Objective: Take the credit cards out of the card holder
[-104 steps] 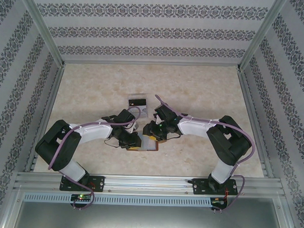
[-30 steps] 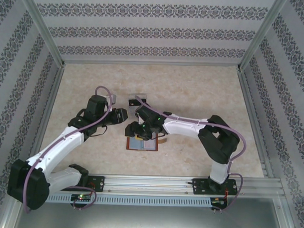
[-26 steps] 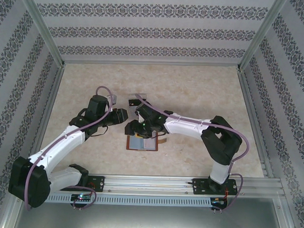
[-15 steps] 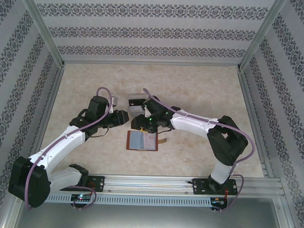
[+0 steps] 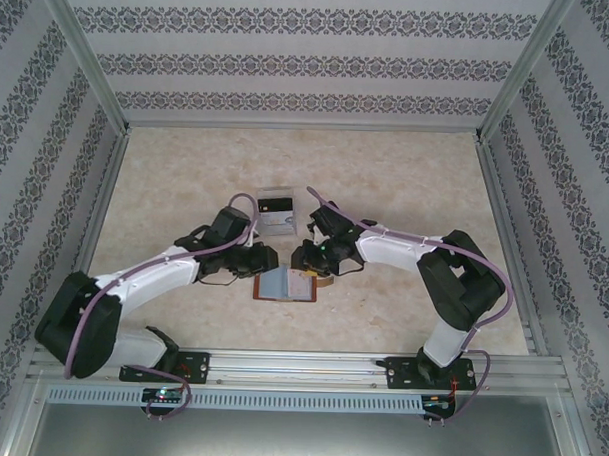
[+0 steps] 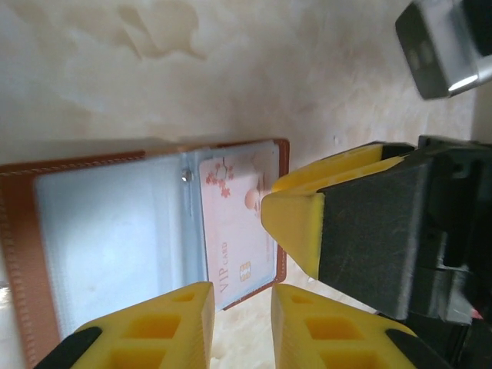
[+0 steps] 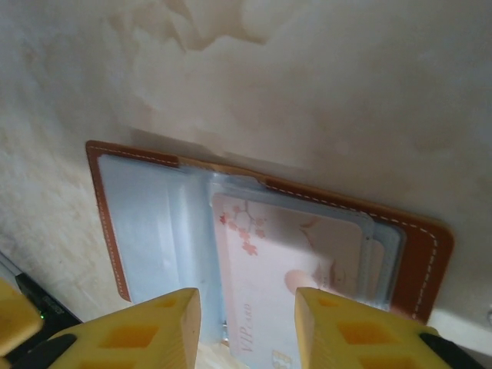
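Yellow left end effector [image 6: 242, 311] barely open, right end effector [image 7: 247, 311] wider, empty

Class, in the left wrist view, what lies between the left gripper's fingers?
In the left wrist view, the edge of a pink VIP card, tucked in the open card holder, lies between the fingers of the left gripper.

Two grippers: left gripper [image 5: 266, 263], right gripper [image 5: 302, 256]. Two yellow fingers [image 7: 338, 327] on each, four total. One brown card holder [image 5: 285, 284], between the two grippers. One pink VIP card [image 6: 238, 223] in it, just ahead of the left fingertips. One clear tray [image 5: 262, 199] beyond both grippers. Grey cards [image 5: 276, 217] in the tray: at least one, exact count unclear.
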You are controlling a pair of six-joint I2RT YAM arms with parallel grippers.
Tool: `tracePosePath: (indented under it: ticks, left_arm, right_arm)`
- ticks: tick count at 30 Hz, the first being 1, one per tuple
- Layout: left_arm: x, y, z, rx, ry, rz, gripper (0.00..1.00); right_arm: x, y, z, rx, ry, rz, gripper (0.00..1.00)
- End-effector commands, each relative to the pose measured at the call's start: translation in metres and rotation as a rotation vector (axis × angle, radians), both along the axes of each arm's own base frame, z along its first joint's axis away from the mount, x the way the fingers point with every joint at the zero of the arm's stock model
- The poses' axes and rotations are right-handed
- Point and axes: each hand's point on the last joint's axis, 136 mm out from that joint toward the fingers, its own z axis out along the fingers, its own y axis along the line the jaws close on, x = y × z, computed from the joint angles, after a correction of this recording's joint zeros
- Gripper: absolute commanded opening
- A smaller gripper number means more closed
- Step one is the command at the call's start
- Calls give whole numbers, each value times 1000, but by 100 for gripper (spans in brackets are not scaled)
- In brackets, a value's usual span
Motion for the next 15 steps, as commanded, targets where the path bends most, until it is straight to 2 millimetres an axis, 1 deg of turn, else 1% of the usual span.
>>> tracePosePath:
  ticks: [1,6,12,15]
  left_arm:
    - [3,-19,-1,-55,25,2,24]
    - [3,-33,-11,-65,61,-20,23]
    - [6,-41,-19,-75,93,-21,20]
    - [6,-45,-21,-83,107,-25,20]
  right_arm:
    - [-4,-9,-3,-17,-7,4,37]
    - [-6,-14,-9,-29,0,-1,36]
    - [-8,-17,-14,-39,11,-8,35]
    - [-8,-17,-14,-35,13,-7,35]
